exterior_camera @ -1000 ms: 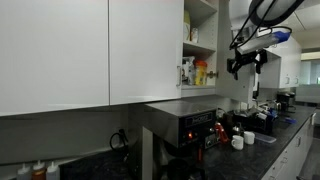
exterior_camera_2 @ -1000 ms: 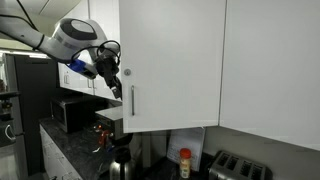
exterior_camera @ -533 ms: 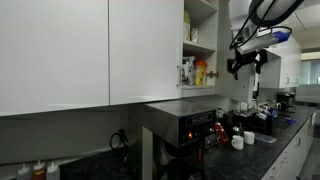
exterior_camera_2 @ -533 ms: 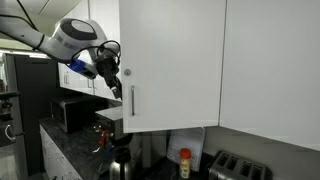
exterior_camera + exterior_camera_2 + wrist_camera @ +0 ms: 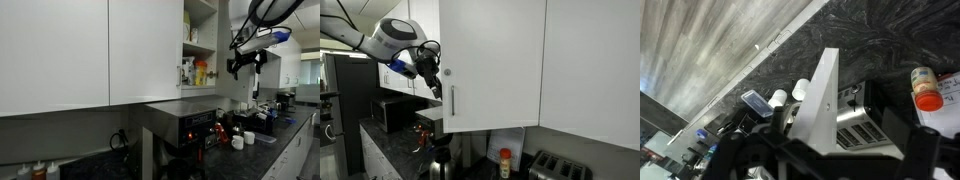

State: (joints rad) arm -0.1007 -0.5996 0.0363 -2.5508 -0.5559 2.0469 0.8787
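Note:
My gripper (image 5: pixel 435 84) hangs at the free edge of an open white cabinet door (image 5: pixel 492 62), level with its metal bar handle (image 5: pixel 452 101). In an exterior view the gripper (image 5: pixel 240 63) sits just outside the open cupboard, whose shelf holds a yellow bottle (image 5: pixel 201 72). The wrist view looks down along the door's edge (image 5: pixel 820 95). That edge stands between the dark, widely spread fingers of the gripper (image 5: pixel 844 138), and the jaws do not clamp it. The gripper is open and holds nothing.
Below on the dark counter (image 5: pixel 875 35) stand a silver toaster (image 5: pixel 866 116), a red-lidded jar (image 5: pixel 926 90), a silver kettle (image 5: pixel 442 160) and a microwave (image 5: pixel 390 112). A coffee machine (image 5: pixel 190 125) and white mugs (image 5: pixel 238 141) sit under the cupboards. Closed cabinet doors (image 5: pixel 80 50) run alongside.

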